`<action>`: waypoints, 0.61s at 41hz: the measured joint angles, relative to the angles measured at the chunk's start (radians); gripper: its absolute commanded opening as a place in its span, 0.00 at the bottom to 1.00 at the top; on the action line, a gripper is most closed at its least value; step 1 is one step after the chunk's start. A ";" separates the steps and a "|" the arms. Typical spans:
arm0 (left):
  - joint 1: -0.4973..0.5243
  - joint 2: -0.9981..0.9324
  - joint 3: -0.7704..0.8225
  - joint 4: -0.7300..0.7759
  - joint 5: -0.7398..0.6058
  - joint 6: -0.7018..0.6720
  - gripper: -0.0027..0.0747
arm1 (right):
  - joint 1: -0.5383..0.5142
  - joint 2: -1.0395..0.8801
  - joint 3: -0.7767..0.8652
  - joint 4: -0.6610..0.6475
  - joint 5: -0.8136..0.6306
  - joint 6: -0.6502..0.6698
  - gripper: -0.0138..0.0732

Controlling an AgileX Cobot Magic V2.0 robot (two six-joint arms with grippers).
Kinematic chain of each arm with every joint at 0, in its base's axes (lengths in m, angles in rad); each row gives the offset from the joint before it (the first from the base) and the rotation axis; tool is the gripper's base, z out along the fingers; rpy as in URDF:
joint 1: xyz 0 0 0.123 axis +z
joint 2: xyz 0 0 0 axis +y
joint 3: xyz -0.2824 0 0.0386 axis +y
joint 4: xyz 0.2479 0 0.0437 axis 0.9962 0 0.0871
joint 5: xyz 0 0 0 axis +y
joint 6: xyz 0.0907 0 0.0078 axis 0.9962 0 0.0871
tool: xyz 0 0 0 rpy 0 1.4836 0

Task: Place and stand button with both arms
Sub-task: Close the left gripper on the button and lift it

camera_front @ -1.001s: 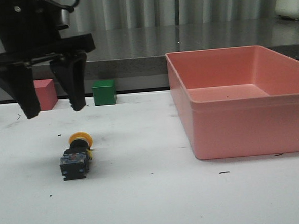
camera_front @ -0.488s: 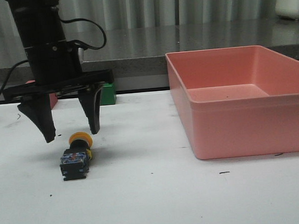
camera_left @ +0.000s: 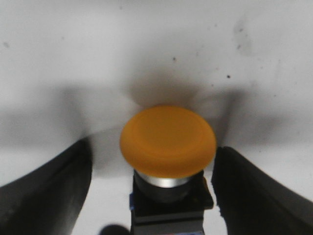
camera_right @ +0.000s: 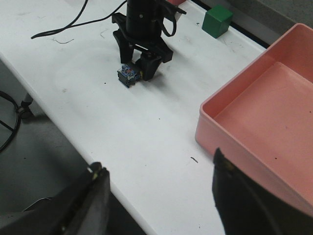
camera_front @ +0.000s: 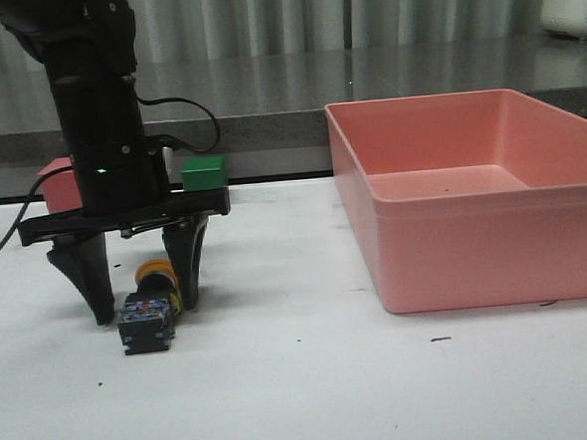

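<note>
In the left half of the front view the left gripper hung straight down over the white table, its two dark fingers spread wide and their tips low, close to the surface. Whether the tips touched the table could not be told. Between them lay the button, on its side rather than standing. Its yellow cap pointed away from the camera toward the back of the table, and its black base with bluish contacts faced the front edge. So its long axis ran front to back, crosswise to the line between the two fingertips.

In the left wrist view the cap sat between the two fingers, almost against the right one, with a clear gap of bare table only on the left; nothing was gripped yet. Closing from there would likely catch the collar or the cap's sides.

Behind the arm, a pink cube and a green cube stood near the table's far edge. The pink bin filled the right half of the front view, well apart from the button.

The right gripper showed only in its own wrist view, at the bottom of the frame, fingers parted and empty, far from the button. The left arm was plainly the nearer one.
</note>
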 measured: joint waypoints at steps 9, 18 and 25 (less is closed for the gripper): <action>0.000 0.002 0.000 -0.002 0.000 -0.006 0.26 | 0.000 0.000 0.000 0.000 0.000 0.000 0.71; 0.000 0.002 -0.002 -0.004 0.000 0.005 0.21 | 0.000 0.000 0.000 0.000 0.000 0.000 0.71; 0.000 -0.036 -0.002 0.047 -0.002 0.043 0.21 | 0.000 0.000 0.000 0.000 0.000 0.000 0.71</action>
